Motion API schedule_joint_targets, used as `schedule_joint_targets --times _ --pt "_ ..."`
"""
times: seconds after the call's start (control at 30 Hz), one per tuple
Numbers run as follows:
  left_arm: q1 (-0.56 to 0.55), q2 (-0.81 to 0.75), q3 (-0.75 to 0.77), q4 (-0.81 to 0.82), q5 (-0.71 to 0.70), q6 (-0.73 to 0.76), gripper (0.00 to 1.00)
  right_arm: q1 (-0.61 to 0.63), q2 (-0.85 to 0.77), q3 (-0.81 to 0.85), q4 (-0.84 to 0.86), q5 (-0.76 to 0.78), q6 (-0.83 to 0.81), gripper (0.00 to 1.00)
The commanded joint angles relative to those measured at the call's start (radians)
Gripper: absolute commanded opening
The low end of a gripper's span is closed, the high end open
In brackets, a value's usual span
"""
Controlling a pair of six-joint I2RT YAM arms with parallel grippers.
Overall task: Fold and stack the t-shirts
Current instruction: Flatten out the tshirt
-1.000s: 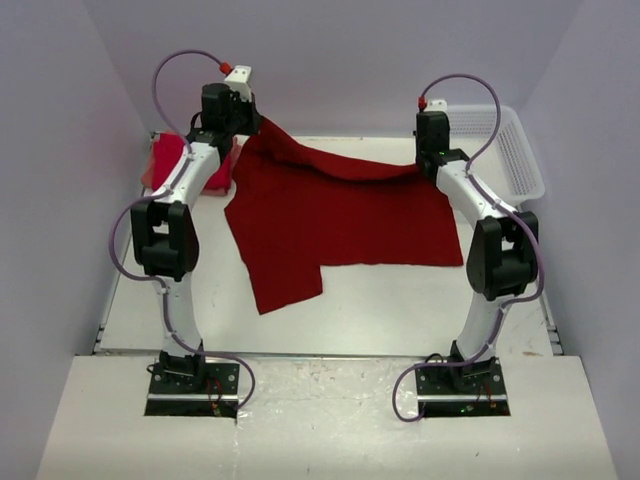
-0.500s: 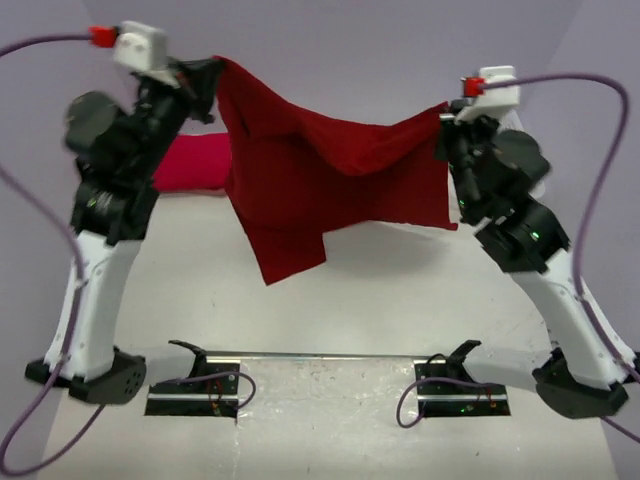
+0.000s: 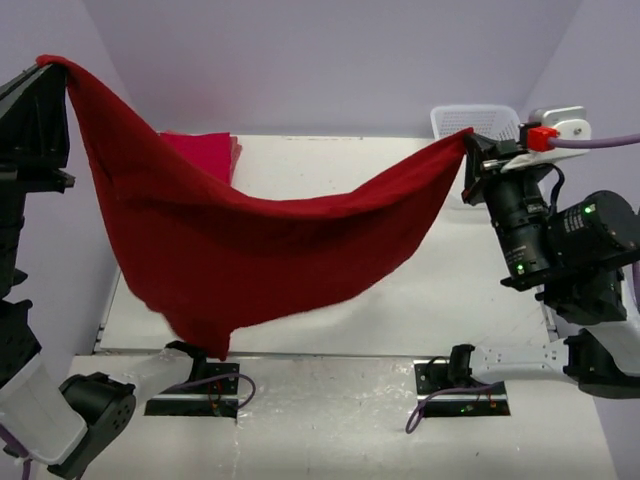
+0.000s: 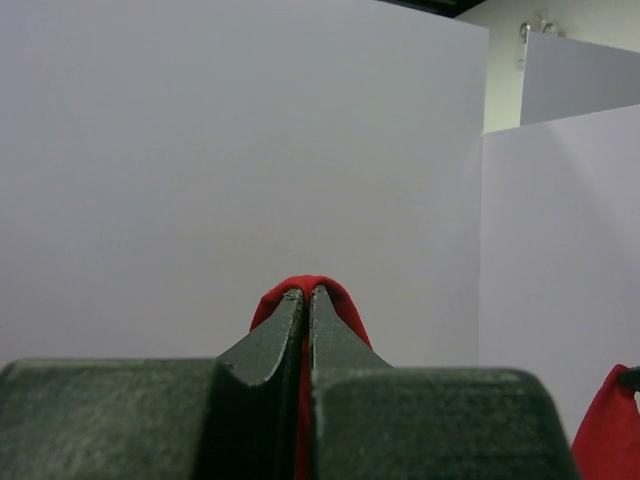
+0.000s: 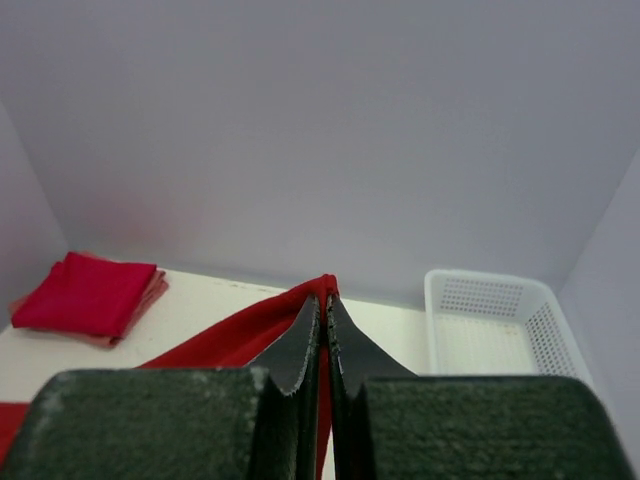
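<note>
The left hand (image 4: 305, 293) and right hand (image 5: 322, 298), each pinched tight on the dark red t-shirt (image 3: 260, 250), hold it above the desk (image 3: 450, 300); folded t-shirts (image 3: 205, 152) lie at its far left corner

Looks like a robotics lab test cell: pale panel walls (image 3: 330, 60) box in a white table (image 3: 450, 300), arm bases (image 3: 455, 362) bolted to metal plates (image 3: 485, 402), purple cables (image 3: 425, 408) trailing. Past the left gripper (image 4: 306, 292), bare partition boards (image 4: 550, 250) stand open-topped.
</note>
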Motion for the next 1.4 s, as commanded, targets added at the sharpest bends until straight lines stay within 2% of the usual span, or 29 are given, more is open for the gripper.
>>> schedule_joint_targets --times 0.0,0.13,0.23,0.3,0.37,0.43,0.63,0.77,0.9,1.03,1.17,1.37 --pt "0.003 0.110 0.003 -0.084 -0.020 -0.003 0.00 0.031 0.034 -0.015 0.129 0.114 -0.121 0.00" --pt "0.003 0.201 -0.078 -0.089 -0.072 0.014 0.00 0.003 0.037 -0.080 0.201 0.094 -0.163 0.00" --pt "0.005 0.281 -0.227 -0.053 -0.120 0.009 0.00 -0.113 0.049 -0.138 0.179 0.068 -0.108 0.00" --pt "0.005 0.308 -0.392 0.048 -0.109 -0.006 0.00 -0.248 0.083 -0.150 0.017 -0.020 0.067 0.00" --pt "0.012 0.339 -0.471 0.103 -0.094 -0.022 0.00 -0.384 0.129 -0.176 -0.030 -0.096 0.179 0.00" --pt "0.025 0.417 -0.511 0.135 -0.103 -0.038 0.00 -0.512 0.167 -0.227 -0.047 -0.210 0.255 0.00" --pt "0.083 0.623 -0.561 0.197 -0.089 -0.049 0.00 -0.782 0.383 -0.273 -0.056 -0.450 0.363 0.00" --pt "0.101 0.783 -0.554 0.290 -0.067 -0.009 0.00 -0.885 0.561 -0.229 -0.053 -0.504 0.397 0.00" --pt "0.115 0.945 -0.424 0.276 -0.015 0.001 0.00 -0.948 0.703 -0.149 -0.052 -0.541 0.409 0.00" --pt "0.114 0.974 -0.416 0.299 -0.001 0.000 0.00 -0.959 0.775 -0.115 -0.029 -0.532 0.385 0.00" --pt "0.115 0.849 -0.483 0.356 0.020 -0.012 0.00 -0.953 0.726 -0.088 -0.013 -0.554 0.389 0.00" --pt "0.114 0.627 -0.433 0.263 0.043 -0.003 0.00 -0.875 0.600 0.046 -0.101 -0.535 0.319 0.00"
